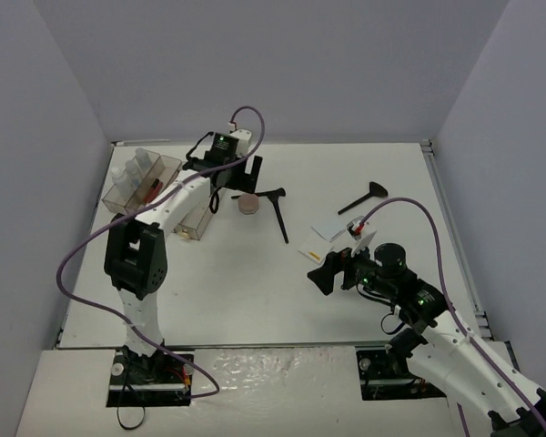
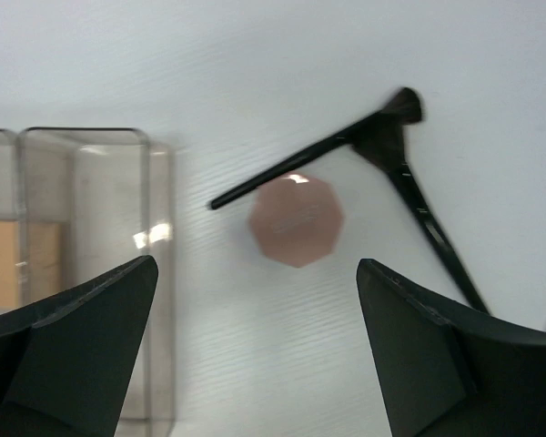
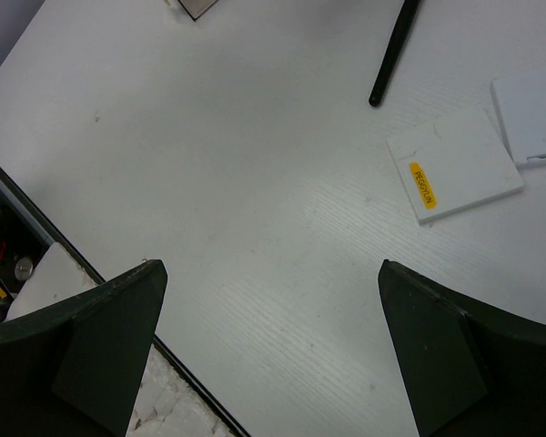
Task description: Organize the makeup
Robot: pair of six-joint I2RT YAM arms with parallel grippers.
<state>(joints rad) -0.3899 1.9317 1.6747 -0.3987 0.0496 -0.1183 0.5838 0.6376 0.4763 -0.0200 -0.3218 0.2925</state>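
A pink compact (image 2: 296, 221) lies on the white table just ahead of my left gripper (image 2: 257, 273), which hangs open above it with nothing between the fingers. Two crossed black brushes (image 2: 382, 164) lie beside the compact (image 1: 247, 205). The clear organizer tray (image 1: 146, 182) holds white bottles (image 1: 136, 164), a red pencil (image 1: 151, 188) and a tan palette (image 2: 18, 264). A white pad with a yellow label (image 3: 453, 177) and a second white pad (image 3: 532, 118) lie ahead of my right gripper (image 3: 273, 273), which is open and empty. Another black brush (image 1: 364, 198) lies further back.
The tray's clear wall (image 2: 155, 273) stands close to my left gripper's left finger. The table's near edge (image 3: 118, 300) lies well away from the right gripper (image 1: 338, 264). Grey walls close in the back and both sides.
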